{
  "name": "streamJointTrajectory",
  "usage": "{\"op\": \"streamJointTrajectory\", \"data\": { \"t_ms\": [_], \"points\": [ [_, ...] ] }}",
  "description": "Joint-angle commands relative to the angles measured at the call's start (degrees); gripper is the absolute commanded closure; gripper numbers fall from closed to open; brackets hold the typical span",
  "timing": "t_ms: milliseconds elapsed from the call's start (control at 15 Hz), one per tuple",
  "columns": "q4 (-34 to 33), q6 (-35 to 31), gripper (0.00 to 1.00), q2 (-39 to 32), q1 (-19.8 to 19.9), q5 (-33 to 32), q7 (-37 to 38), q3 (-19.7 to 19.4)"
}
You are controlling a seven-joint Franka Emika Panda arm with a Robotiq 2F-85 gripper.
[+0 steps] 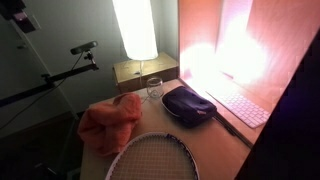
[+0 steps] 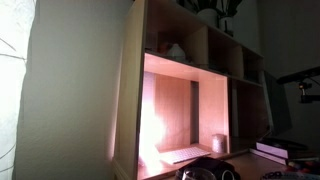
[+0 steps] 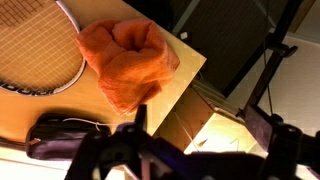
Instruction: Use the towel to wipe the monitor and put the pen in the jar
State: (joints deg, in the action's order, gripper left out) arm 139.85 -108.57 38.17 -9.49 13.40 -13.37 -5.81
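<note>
Landmark for all positions: the towel (image 1: 110, 122), orange terry, bunched in a heap at one corner of the desk (image 1: 215, 135)

Gripper (image 3: 200, 128): jaws spread as wide as they go, nothing between them, nothing touched. The wrist view looks down on the towel from above and to one side, so the gripper hangs near the towel, not over its middle. Judgement: wide jaws suit an approach to pinch the heap; wiping not yet begun

Layout, read from the towel:
- racket (image 1: 155, 160): strung head right against the towel's near edge; cannot tell which lies on top
- pouch (image 1: 188, 105): dark navy, just beside the towel
- jar (image 1: 154, 88): clear glass, upright, just beyond the towel, between it and the wooden base (image 1: 145, 72) of the lamp; lampshade (image 1: 135, 30) glows above that
- keyboard (image 1: 240, 100): past the pouch, well apart from the towel
- monitor (image 1: 275, 40): not clearly made out; the pinkish-white glowing surface beyond the keyboard is the desk's wooden shelf compartment, farthest from the towel; glare washes out its edges, so its outline is uncertain
- pen: apparently the thin dark object between the pouch and the keyboard

Why it matters (judgement): the towel's crumpled folds stand up and give the fingers a ridge to pinch. It sits at the desk corner, so a sideways drag could pull it off. The carry to the monitor may pass over pouch and keyboard, so it needs lift first
</note>
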Motion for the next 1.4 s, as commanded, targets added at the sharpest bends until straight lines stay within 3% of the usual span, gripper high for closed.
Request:
{"op": "streamJointTrajectory", "data": {
  "t_ms": [0, 400, 933, 1333],
  "points": [
    [-0.12, 0.26, 0.00, -0.12, 1.26, 0.67, -0.61, 0.96],
    [-3.86, -0.63, 0.00, -5.68, 1.34, -0.17, 0.42, 2.34],
    [-17.49, -2.57, 0.00, -22.99, 2.49, -4.17, 4.56, 6.59],
    [-27.43, 5.84, 0.00, -36.81, 4.52, -7.22, 8.36, 6.60]
  ]
}}
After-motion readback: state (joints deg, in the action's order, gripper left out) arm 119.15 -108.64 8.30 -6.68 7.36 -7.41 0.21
